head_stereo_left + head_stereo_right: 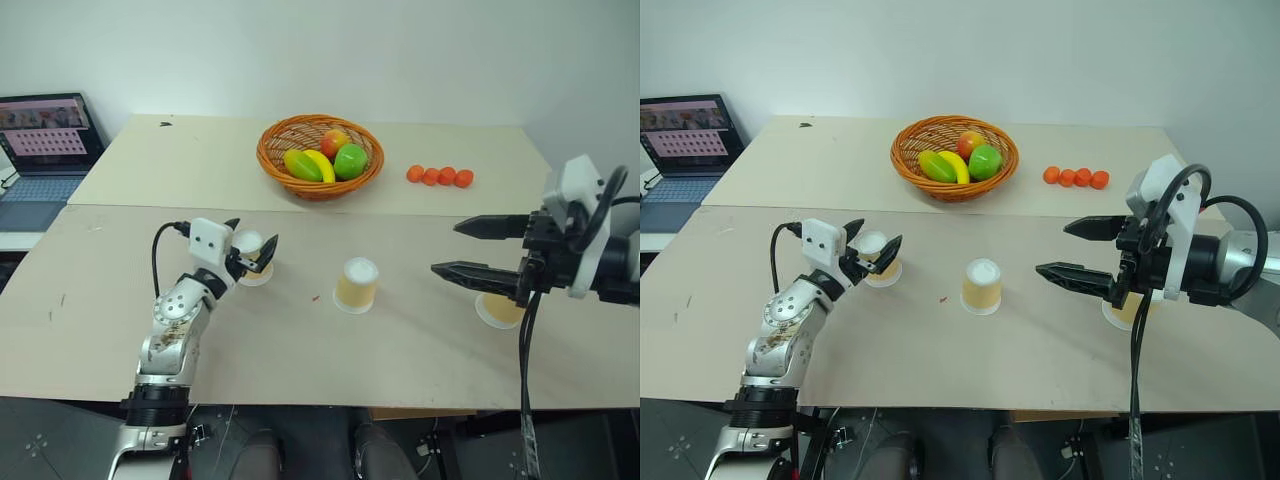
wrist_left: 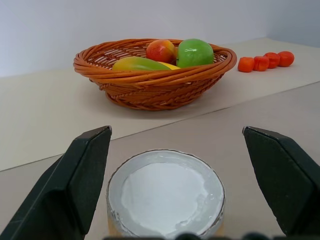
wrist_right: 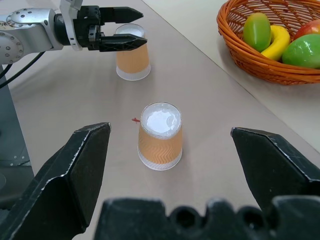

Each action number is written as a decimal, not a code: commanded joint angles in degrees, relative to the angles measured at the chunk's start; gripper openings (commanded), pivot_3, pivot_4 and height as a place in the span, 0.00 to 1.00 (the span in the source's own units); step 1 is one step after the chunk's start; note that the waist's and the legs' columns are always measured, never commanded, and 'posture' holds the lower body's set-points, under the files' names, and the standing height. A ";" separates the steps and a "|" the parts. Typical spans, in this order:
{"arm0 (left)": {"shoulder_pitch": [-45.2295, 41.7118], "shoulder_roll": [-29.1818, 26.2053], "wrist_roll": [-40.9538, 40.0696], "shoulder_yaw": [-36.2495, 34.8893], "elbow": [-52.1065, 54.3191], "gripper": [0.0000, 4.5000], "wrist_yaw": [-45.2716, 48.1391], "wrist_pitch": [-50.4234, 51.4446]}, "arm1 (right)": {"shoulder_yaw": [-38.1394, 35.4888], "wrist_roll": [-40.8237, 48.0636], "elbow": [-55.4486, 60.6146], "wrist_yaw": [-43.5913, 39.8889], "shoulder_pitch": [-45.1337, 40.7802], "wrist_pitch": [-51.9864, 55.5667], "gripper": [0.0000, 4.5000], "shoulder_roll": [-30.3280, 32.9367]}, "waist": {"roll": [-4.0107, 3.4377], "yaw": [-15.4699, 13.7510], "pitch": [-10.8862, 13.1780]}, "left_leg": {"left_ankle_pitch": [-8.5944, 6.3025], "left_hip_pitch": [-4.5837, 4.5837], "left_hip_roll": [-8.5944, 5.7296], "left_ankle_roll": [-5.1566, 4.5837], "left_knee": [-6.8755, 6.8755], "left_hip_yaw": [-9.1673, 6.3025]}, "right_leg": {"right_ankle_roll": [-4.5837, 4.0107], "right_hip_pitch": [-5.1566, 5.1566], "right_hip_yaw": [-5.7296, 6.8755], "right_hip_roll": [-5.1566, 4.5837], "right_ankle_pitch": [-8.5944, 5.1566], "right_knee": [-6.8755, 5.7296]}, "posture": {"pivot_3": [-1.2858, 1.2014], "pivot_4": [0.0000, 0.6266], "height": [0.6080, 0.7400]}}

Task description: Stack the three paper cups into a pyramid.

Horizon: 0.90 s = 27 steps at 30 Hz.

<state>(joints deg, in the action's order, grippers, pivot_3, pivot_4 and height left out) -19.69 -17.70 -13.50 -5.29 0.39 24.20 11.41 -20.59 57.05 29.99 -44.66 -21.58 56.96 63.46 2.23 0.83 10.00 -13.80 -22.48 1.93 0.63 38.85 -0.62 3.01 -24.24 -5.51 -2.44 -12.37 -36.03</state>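
cups [image 1: 357, 284] stand apart; fruit basket [image 1: 320, 157] behind; left gripper [image 1: 252, 248] spread around one, right gripper [image 1: 462, 248] spread, empty.

A woven orange-brown basket [image 1: 320, 185] is set toward the far side of the pale table [image 1: 150, 165], and a mango-like fruit [image 1: 302, 165], a yellow banana [image 1: 322, 165], a green apple [image 1: 350, 160] and a red-yellow fruit [image 1: 334, 141] are held in it. Four small orange balls [image 1: 439, 176] are lined up in a touching row on the table, well apart from the basket on its right. An open laptop [image 1: 42, 150] with a lit screen is seen on a separate surface beyond the table's far left corner.
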 commanded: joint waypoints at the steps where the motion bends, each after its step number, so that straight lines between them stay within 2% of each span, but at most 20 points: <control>1: -1.67 0.30 0.02 0.04 -0.35 0.99 -0.47 0.30 | -1.40 0.47 0.94 0.81 -1.01 0.37 1.00 1.13 | 0.00 0.01 0.00 | 0.00 0.00 0.00 0.00 0.00 0.00 | 0.00 0.00 0.00 0.00 0.00 0.00 | 0.52 0.24 0.95; 8: -2.27 0.99 -0.28 0.29 -1.30 0.99 -0.61 0.52 | -1.54 0.63 1.11 1.46 -1.07 0.66 1.00 1.22 | 0.00 0.00 0.00 | 0.00 -0.01 0.00 0.00 0.00 0.00 | 0.00 -0.01 0.00 0.00 0.00 0.01 | 0.52 0.24 0.95; 11: -2.51 1.52 -0.73 0.29 -1.55 0.83 -0.29 0.76 | -1.36 0.57 1.09 1.73 -1.17 0.59 1.00 1.17 | 0.00 -0.01 0.00 | 0.00 -0.01 0.00 0.00 0.00 0.00 | 0.00 -0.01 0.00 0.00 0.00 0.00 | 0.52 0.24 0.95; 12: -2.48 1.54 -0.58 0.42 -1.55 0.76 -0.25 0.94 | -1.39 0.61 1.10 1.82 -1.17 0.62 1.00 1.15 | 0.00 0.01 0.00 | 0.00 -0.01 0.00 0.00 0.00 0.00 | 0.00 -0.01 0.00 0.00 0.00 0.01 | 0.52 0.24 0.95; 13: -2.45 1.60 -0.51 0.44 -1.51 0.65 -0.24 1.00 | -1.45 0.61 1.17 1.83 -1.09 0.59 1.00 1.18 | 0.00 0.02 0.00 | 0.00 -0.01 0.00 0.00 0.00 0.00 | 0.00 -0.01 0.00 0.00 0.00 0.01 | 0.52 0.24 0.95; 14: -2.60 1.70 -0.60 0.56 -1.60 0.61 0.11 0.76 | -1.44 0.56 1.14 1.87 -1.08 0.56 1.00 1.18 | 0.00 0.03 0.00 | 0.00 -0.01 0.00 0.00 0.00 0.00 | 0.00 -0.01 0.00 0.00 0.00 0.01 | 0.52 0.24 0.95; 19: -3.83 1.68 -1.25 0.43 -0.90 0.61 1.34 0.36 | -1.69 0.53 1.29 1.89 -0.68 0.52 1.00 1.21 | 0.00 -0.01 0.00 | 0.00 -0.02 0.00 0.00 0.00 0.00 | 0.00 -0.01 0.00 0.00 0.00 0.01 | 0.52 0.24 0.95; 25: -8.94 -2.23 -3.11 3.36 1.70 0.61 10.64 1.34 | -2.08 0.33 1.42 2.03 -0.07 0.36 1.00 0.98 | 0.00 -0.02 0.00 | 0.00 -0.04 -0.01 0.00 0.00 -0.01 | 0.01 -0.02 0.02 0.00 -0.01 0.01 | 0.52 0.24 0.95; 27: -8.52 -4.03 -6.10 3.69 3.23 0.61 15.63 2.28 | -2.40 0.23 1.66 2.25 0.39 0.30 1.00 0.82 | 0.00 0.09 0.00 | 0.00 -0.04 -0.02 0.00 -0.01 0.00 | 0.01 -0.02 0.01 0.00 -0.01 0.03 | 0.52 0.24 0.95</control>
<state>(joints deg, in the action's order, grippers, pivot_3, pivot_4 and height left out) -28.12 -20.67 -16.86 -2.02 0.74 35.61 12.95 -20.69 57.36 30.54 -42.78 -21.20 57.57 63.51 2.23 0.91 10.00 -13.80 -22.52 1.92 0.63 38.83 -0.61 3.01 -24.27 -5.52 -2.44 -12.38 -35.98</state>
